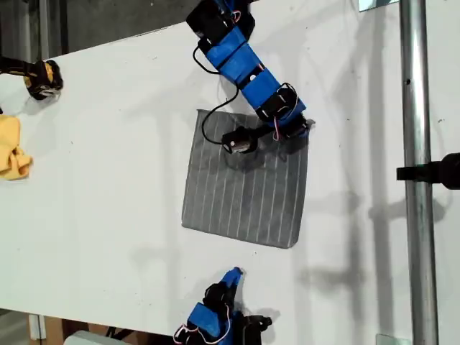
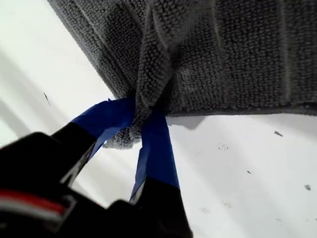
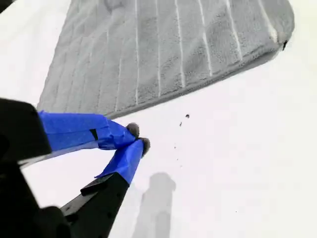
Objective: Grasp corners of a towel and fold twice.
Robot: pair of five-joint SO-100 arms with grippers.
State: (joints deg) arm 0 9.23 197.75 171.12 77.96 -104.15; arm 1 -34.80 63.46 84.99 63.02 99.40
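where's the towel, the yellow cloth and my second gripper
towel (image 1: 244, 194), exterior view, on the middle of its striped grey surface
yellow cloth (image 1: 11, 151), exterior view, on its bunched middle at that view's left edge
my second gripper (image 3: 137, 138), second wrist view, between the blue tips, jaws closed on nothing

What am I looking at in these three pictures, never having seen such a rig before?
Two small blue robot arms work at a white table. One picture looks down from overhead; the other two come from cameras on the arms' own jaws. On the table lies a grey striped towel, with a yellow cloth at the exterior view's left edge. My first gripper has pinched one towel corner. My second gripper sits just off the towel's near edge, jaws shut, holding nothing.
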